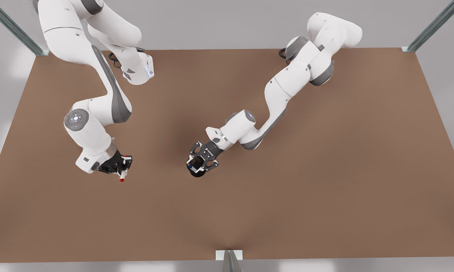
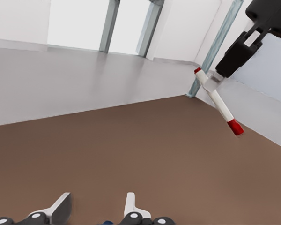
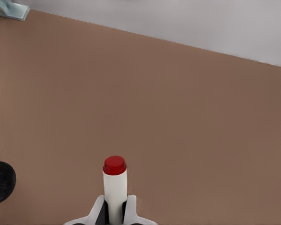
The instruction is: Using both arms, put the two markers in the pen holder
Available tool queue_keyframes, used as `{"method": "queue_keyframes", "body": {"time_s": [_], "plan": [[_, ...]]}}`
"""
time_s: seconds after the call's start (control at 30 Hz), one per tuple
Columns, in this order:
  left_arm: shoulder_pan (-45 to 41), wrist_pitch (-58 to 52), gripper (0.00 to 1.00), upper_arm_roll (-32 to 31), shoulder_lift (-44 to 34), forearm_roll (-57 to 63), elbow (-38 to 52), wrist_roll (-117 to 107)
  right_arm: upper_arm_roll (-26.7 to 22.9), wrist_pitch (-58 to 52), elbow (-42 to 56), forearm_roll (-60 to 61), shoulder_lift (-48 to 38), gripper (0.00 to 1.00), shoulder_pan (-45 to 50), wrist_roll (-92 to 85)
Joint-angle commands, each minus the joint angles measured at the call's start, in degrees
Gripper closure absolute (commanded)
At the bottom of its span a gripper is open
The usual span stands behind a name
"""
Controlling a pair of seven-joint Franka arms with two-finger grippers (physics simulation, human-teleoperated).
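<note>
My right gripper (image 1: 123,166) (image 3: 114,212), at the front view's left, is shut on the red marker (image 1: 122,176) (image 3: 115,183). The marker hangs tilted above the table, red end down. The left wrist view shows that same gripper (image 2: 214,78) and red marker (image 2: 218,102) farther off. My left gripper (image 1: 202,163) (image 2: 96,210) hovers over the black pen holder (image 1: 197,173) (image 3: 0,182) near the table's middle, its white fingers (image 2: 130,205) spread open. A small dark blue spot (image 1: 190,165), the blue marker's end, shows at the holder under this gripper.
The brown table (image 1: 325,170) stretches wide around both arms. Metal frame posts (image 1: 434,26) stand at its far corners, and a bracket (image 1: 229,257) sits at the near edge.
</note>
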Motion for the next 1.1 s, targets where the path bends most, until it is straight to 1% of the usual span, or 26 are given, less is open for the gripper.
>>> {"method": "queue_keyframes", "body": {"time_s": [0.0, 0.03, 0.07, 0.1, 0.13, 0.17, 0.2, 0.23, 0.27, 0.3, 0.33, 0.37, 0.4, 0.43, 0.47, 0.5, 0.53, 0.57, 0.6, 0.67, 0.7, 0.73, 0.77, 0.93, 1.07], "plan": [[4.97, -10.05, 0.0, -0.36, -6.26, 4.91, -3.16, 1.99, 1.96, -0.26, 1.73, 1.15, 0.04, 0.71, 0.58, 5.63], [10.67, -23.41, 0.0, -4.83, -9.53, 6.06, -2.73, 2.08, 3.1, 0.09, 2.78, 1.15, 0.48, 0.71, 0.66, 5.9], [17.96, -34.82, 0.0, -11.15, -9.44, 5.88, -1.76, 1.9, 4.33, 0.35, 3.05, 1.15, 0.66, 0.71, 0.66, 5.9], [22.71, -44.58, 0.0, -12.83, -9.62, 6.23, -1.06, 2.08, 5.82, 1.85, 3.05, 1.15, 1.18, 0.71, 1.01, 8.34], [27.64, -58.72, 0.0, -15.03, -9.53, 6.23, 2.8, 2.69, 6.0, 4.92, 3.05, 1.06, 1.8, 0.71, 3.47, 12.21], [33.18, -74.57, 0.0, -16.44, -10.4, 6.15, 6.77, 3.48, 6.0, 6.59, 3.57, 0.89, 1.71, 0.71, 5.67, 16.09], [39.68, -88.1, 0.0, -16.44, -13.04, 2.37, 7.21, 3.13, 6.0, 8.53, 4.01, 0.71, 1.8, 0.71, 7.6, 17.93], [44.43, -100.23, 0.0, -16.0, -18.39, 4.56, 7.21, 3.13, 5.82, 9.76, 3.93, -0.16, 1.8, 0.71, 9.45, 20.39], [48.04, -104.91, 0.0, -15.74, -23.67, 6.41, 7.21, -0.02, 5.82, 13.36, 4.1, -3.15, 3.38, 0.71, 10.68, 23.2], [50.41, -106.22, 0.0, -15.3, -26.31, 8.95, 7.21, -5.04, 5.82, 14.59, 4.19, -6.75, 4.35, 0.71, 12.26, 26.98], [52.34, -108.6, 0.0, -15.3, -28.95, 9.49, 7.21, -5.3, 5.82, 16.7, 4.28, -10.45, 5.57, 0.71, 12.7, 30.5], [53.14, -108.78, 0.0, -12.85, -32.64, 9.31, 7.21, -5.13, 5.82, 18.72, 4.36, -11.59, 6.72, 0.71, 13.49, 30.77], [43.31, -109.04, 0.0, 1.99, -38.35, 3.26, 6.42, -5.13, 5.65, 19.78, 5.33, -13.0, 8.04, 0.71, 14.02, 30.86], [37.24, -110.18, 0.0, 10.79, -40.64, -1.67, 5.72, -5.04, 5.3, 20.75, 5.51, -13.96, 8.3, 0.71, 15.25, 32.87], [31.26, -110.36, 0.0, 16.33, -42.05, -1.68, 3.69, -5.3, 5.21, 21.19, 5.6, -15.63, 9.09, 0.71, 16.04, 34.9], [27.4, -113.25, 0.0, 19.32, -41.96, -1.76, 3.34, -5.3, 5.12, 21.54, 6.03, -18.52, 9.53, 0.71, 16.83, 39.63], [26.69, -113.35, 0.0, 19.94, -41.96, -1.76, 3.34, -5.39, 5.12, 22.93, 5.95, -22.38, 10.49, 0.71, 16.92, 43.23], [26.6, -113.43, 0.0, 19.94, -41.61, -1.85, 3.25, -6.53, 5.12, 25.23, 5.77, -29.76, 12.34, 0.71, 17.45, 50.87], [26.42, -113.17, 0.0, 19.94, -40.91, -4.22, 3.34, -9.52, 5.21, 25.23, 5.68, -39.25, 13.57, 0.71, 17.54, 58.96], [26.6, -112.91, 0.0, 19.94, -40.64, -4.4, 3.43, -9.61, 5.12, 26.46, 5.6, -55.61, 16.48, 0.71, 17.54, 74.87], [26.6, -112.73, 0.0, 19.94, -39.85, -4.31, 3.43, -9.61, 5.12, 26.37, 5.6, -61.15, 16.56, 0.71, 17.36, 81.47], [26.68, -112.12, 0.0, 19.94, -39.06, -4.05, 3.43, -9.44, 5.21, 26.28, 5.6, -63.27, 17.27, 0.71, 17.54, 84.03], [26.86, -110.54, 0.0, 19.94, -38.36, -4.49, 3.43, -9.44, 5.21, 26.28, 5.6, -63.27, 17.27, 0.71, 17.45, 84.12], [26.77, -108.86, 0.0, 19.94, -35.72, -4.58, 3.43, -9.44, 5.3, 26.46, 5.42, -63.36, 17.27, 0.71, 17.71, 88.33], [26.68, -107.99, 0.0, 19.86, -34.14, -4.67, 3.34, -9.44, 5.39, 26.37, 5.42, -63.36, 17.27, 0.71, 17.71, 88.42]]}}
